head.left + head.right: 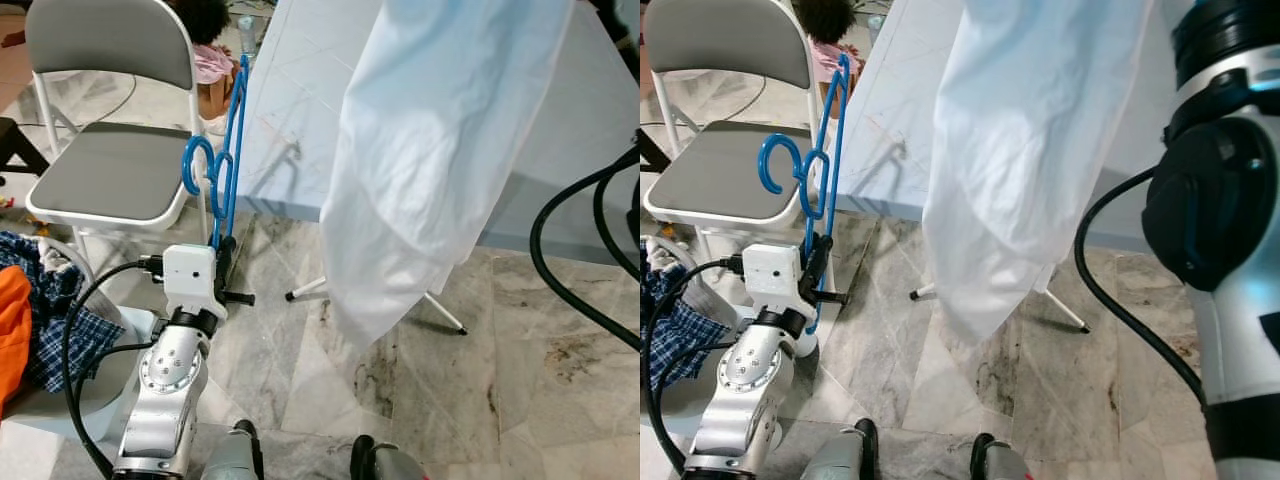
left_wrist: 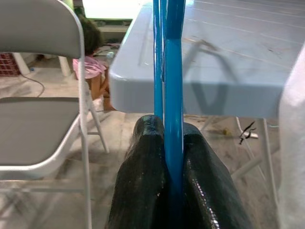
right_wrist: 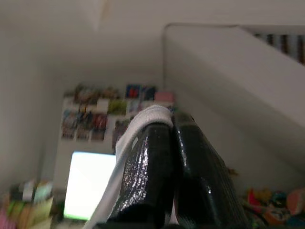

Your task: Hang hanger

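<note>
a: left eye view first, from the left: a pile of clothes (image 1: 40, 310), then a grey folding chair (image 1: 110, 180). what's the left gripper (image 1: 225, 262) doing?

b: its jaws are clamped on the blue hanger (image 1: 225, 160), which stands upright just beside the chair, hook curling toward the seat. the left wrist view shows the blue bars pinched tight between the black fingers (image 2: 143, 176).

a: more than one hanger?

b: looks like one hook, so likely just one held.

a: and further right?

b: the pale blue table (image 1: 300, 100), then a white garment (image 1: 440, 150) hanging in front of it. the right gripper (image 3: 167, 126) is raised high, its jaws shut on a fold of white cloth.

a: so how should this go well?

b: i'd judge the hook needs turning toward the garment, which the right gripper holds up. keep the pinch firm, lift slowly, and steer past the table edge and the cloth.
</note>
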Motion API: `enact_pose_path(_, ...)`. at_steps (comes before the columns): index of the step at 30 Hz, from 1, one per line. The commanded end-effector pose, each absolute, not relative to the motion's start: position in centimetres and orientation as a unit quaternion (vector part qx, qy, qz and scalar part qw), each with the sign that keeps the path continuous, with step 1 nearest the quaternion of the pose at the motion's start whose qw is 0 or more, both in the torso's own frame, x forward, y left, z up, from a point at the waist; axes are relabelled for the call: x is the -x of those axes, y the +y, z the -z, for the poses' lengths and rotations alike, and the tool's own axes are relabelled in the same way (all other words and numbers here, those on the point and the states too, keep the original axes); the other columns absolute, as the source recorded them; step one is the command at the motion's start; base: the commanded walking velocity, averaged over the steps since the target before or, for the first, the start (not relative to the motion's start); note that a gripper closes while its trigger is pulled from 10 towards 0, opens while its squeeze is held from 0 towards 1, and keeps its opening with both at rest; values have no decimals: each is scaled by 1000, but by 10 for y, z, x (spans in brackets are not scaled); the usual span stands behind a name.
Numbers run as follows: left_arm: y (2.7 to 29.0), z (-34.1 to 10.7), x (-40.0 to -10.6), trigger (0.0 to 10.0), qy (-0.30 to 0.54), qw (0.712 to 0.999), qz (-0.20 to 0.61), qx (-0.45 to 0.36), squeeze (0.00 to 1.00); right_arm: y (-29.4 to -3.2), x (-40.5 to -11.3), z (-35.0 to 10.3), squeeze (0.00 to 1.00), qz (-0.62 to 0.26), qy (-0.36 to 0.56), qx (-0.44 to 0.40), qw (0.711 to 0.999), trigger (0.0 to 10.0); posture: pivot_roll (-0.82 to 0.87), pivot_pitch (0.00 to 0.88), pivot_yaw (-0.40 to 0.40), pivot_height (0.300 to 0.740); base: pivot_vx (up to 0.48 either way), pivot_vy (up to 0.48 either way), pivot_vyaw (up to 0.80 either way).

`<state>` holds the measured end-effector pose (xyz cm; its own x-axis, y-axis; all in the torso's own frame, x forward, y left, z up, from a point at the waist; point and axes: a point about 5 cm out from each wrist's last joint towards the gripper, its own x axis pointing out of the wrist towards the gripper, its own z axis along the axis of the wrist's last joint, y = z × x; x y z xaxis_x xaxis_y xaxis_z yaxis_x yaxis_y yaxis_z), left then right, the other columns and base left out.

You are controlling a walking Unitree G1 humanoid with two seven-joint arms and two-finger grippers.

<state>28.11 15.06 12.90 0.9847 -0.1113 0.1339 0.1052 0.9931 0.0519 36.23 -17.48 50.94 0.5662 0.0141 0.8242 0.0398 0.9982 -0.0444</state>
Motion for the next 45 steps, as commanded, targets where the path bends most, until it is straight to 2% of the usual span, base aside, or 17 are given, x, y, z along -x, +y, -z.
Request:
enact_pose_path(1, 151, -130, -277, 10000, -70, 996, 47, -26, 0, -172, -371, -494, 0, -7, -447, 49, 893, 10000, 272, 258, -67, 740, 0, 0, 0)
enact_pose_path(3, 150, -128, -277, 10000, -67, 996, 47, -25, 0, -168, -396, -433, 0, -47, -371, 77, 924, 10000, 268, 260, -64, 740, 0, 0, 0)
enact_pose_path(4, 149, -128, -277, 10000, -66, 996, 48, -25, 0, -166, -402, -414, 0, -65, -349, 86, 931, 10000, 267, 260, -62, 740, 0, 0, 0)
enact_pose_path(8, 148, -128, -278, 10000, -66, 996, 56, -23, 0, -162, -412, -352, 0, -113, -286, 108, 945, 10000, 257, 258, -55, 740, 0, 0, 0)
enact_pose_path(11, 148, -128, -279, 10000, -65, 996, 58, -24, 0, -162, -413, -331, 0, -128, -263, 117, 949, 10000, 247, 256, -53, 740, 0, 0, 0)
enact_pose_path(14, 146, -129, -284, 10000, -65, 996, 64, -25, 0, -164, -412, -287, 0, -152, -220, 95, 959, 10000, 231, 247, -41, 740, 0, 0, 0)
enact_pose_path(21, 142, -131, -289, 10000, -69, 994, 78, -23, 0, -168, -410, -262, 0, -155, -187, 72, 967, 10000, 217, 235, -39, 740, 0, 0, 0)
enact_pose_path(28, 142, -129, -290, 10000, -68, 995, 77, -16, 0, -162, -399, -213, 0, -186, -131, 70, 971, 10000, 204, 226, -43, 740, 0, 0, 0)
enact_pose_path(34, 138, -128, -291, 10000, -68, 994, 86, -13, 0, -160, -397, -207, 24, -189, -118, 44, 974, 10000, 194, 223, -39, 740, 0, 0, 0)
enact_pose_path(35, 138, -129, -293, 10000, -69, 994, 88, -12, 0, -159, -396, -206, 1000, -194, -115, 41, 973, 10000, 192, 223, -38, 740, 0, 0, 0)
enact_pose_path(45, 134, -127, -293, 10000, -61, 993, 105, -5, 0, -154, -390, -196, 1000, -230, -89, 36, 969, 10000, 187, 222, -30, 740, 0, 0, 0)
